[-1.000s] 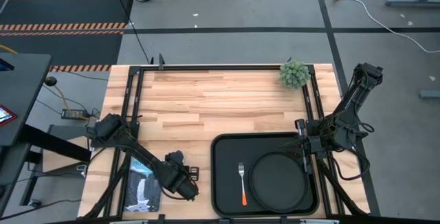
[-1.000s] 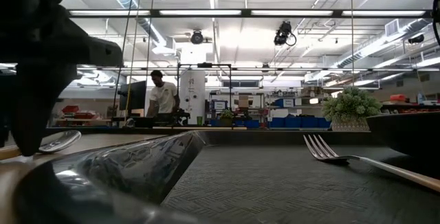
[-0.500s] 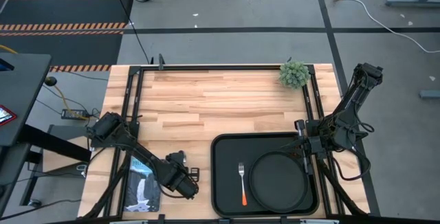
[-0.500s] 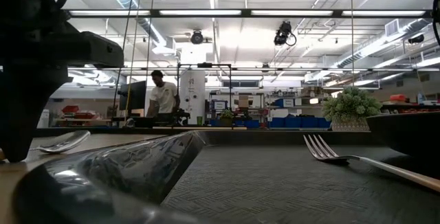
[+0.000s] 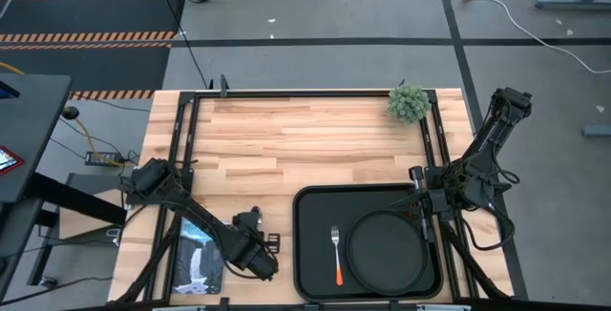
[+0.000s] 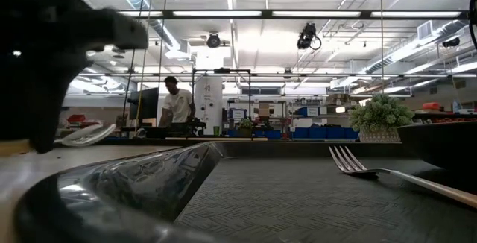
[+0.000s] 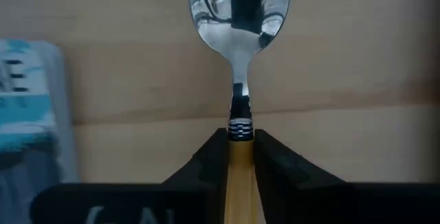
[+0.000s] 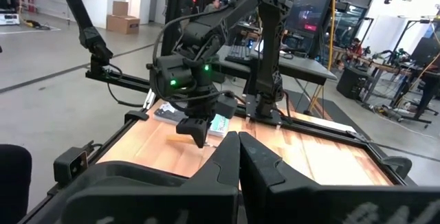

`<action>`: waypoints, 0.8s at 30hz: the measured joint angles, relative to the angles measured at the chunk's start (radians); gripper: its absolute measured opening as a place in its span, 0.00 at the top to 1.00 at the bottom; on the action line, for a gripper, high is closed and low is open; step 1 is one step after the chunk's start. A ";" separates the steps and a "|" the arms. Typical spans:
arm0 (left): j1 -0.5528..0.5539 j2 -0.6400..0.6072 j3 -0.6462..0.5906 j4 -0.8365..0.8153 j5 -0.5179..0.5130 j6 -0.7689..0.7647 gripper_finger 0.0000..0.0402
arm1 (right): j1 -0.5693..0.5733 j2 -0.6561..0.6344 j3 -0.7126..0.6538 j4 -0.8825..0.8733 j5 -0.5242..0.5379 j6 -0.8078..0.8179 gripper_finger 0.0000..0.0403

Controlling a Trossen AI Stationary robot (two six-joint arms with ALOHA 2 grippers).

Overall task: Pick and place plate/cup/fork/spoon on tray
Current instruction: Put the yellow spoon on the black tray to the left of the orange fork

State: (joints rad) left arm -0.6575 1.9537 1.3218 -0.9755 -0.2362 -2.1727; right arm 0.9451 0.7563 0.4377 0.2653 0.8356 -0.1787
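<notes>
Near the bench's front left corner, the left gripper (image 5: 256, 250) pinches the spoon (image 7: 240, 18) by its orange handle, fingers (image 7: 207, 162) closed tight on either side just behind the metal neck, the bowl pointing out over bare wood; in the low view the spoon (image 6: 88, 134) hangs clear above the bench surface. Beside that gripper, against the front left edge, lies a blue and white booklet (image 5: 199, 257). Filling the front right part of the bench, the tray (image 5: 310, 263) sits with its long side along the front edge, and a strip of open wood separates it from the left gripper. On the tray the plate (image 5: 387, 251) takes up the right half, nearly touching the right rim, while the fork (image 5: 336, 251) lies just left of it, tines toward the back, apart from the plate. At the tray's back right corner the right gripper (image 5: 423, 199) waits with its fingers (image 8: 220, 165) pressed together, holding nothing. By the back right corner stands a small green plant (image 5: 409, 102), and the whole back half of the bench is open wood
</notes>
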 joint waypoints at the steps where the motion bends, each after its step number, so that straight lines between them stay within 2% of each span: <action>1: 0.000 0.000 0.007 0.004 -0.011 -0.001 0.85 | 0.000 0.000 0.000 0.000 0.000 0.000 0.99; 7: 0.006 -0.003 0.040 0.064 -0.148 -0.019 0.85 | 0.000 0.000 0.000 0.001 0.000 -0.001 0.99; 12: 0.045 -0.004 0.041 0.209 -0.233 0.034 0.85 | 0.000 0.000 0.000 0.003 0.000 -0.004 0.99; 19: 0.114 -0.004 0.041 0.415 -0.262 0.194 0.85 | 0.000 0.000 0.000 0.003 0.000 -0.004 0.99; 24: 0.124 0.035 0.041 0.578 -0.261 0.225 0.85 | 0.000 0.000 0.000 0.003 -0.001 -0.004 0.99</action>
State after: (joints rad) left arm -0.5335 1.9885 1.3632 -0.3976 -0.4975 -1.9475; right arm 0.9451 0.7563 0.4377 0.2683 0.8350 -0.1827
